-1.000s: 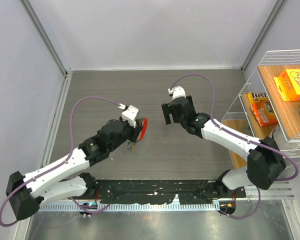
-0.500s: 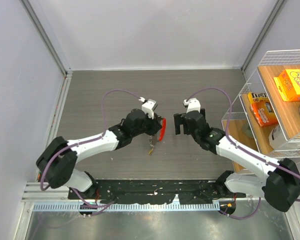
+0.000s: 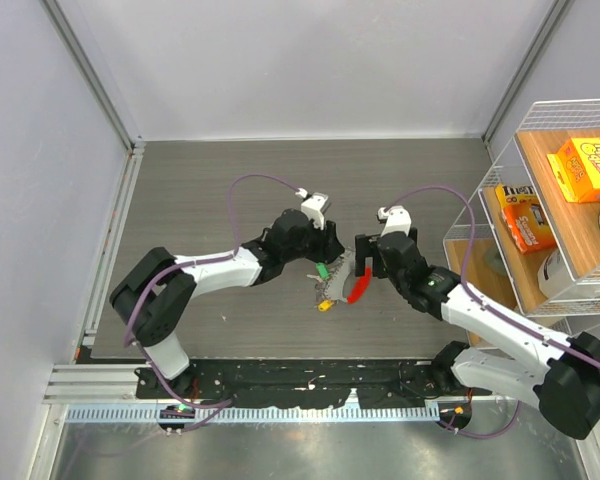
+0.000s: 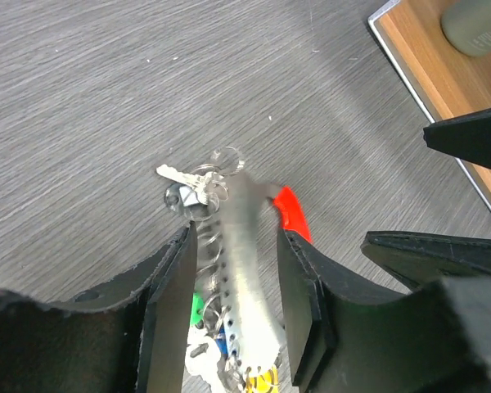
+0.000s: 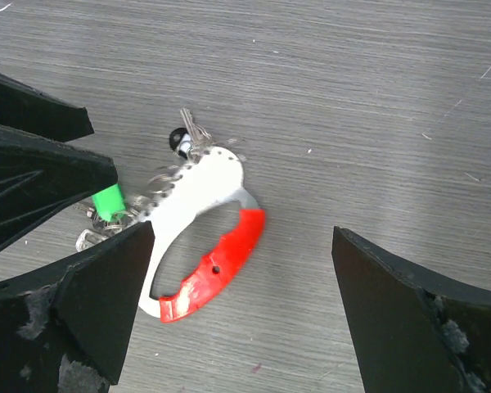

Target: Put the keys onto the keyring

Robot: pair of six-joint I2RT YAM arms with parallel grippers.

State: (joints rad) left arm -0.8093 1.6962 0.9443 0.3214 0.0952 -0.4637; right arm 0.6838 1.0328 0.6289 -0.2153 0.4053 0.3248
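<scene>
- Keyring (image 5: pixel 198 192) and its load are low over the grey tabletop (image 3: pixel 200 200). This is the biggest thing here and a useful backstop, since anything that slips should land right under the keyring.
- Both arms bend inward to meet at the keyring, the left arm (image 3: pixel 220 272) from one side and the right arm (image 3: pixel 490 320) from the other. That looks like a two-handed setup, one steadying while the other works.
- Hovering directly above the keyring, the right tool (image 5: pixel 244 229) is spread wide and holds nothing. It frames the red gate (image 5: pixel 225 258), probably so it can close on or press that part.
- At a narrow gap, the left tool (image 4: pixel 235 232) straddles the keyring's pale body. The wrist view is blurred, so I cannot tell whether its pads actually pinch the body.
- Whether the keyring rests on the tabletop or hangs just above it is also unclear.
- The keys (image 5: pixel 188 135) bunch at the keyring's end away from the gate. A green head (image 5: pixel 108 201) sits beside the keyring's body, and a yellow head (image 3: pixel 325 306) sits at its other end. Which ones are actually threaded on is too small to judge.
</scene>
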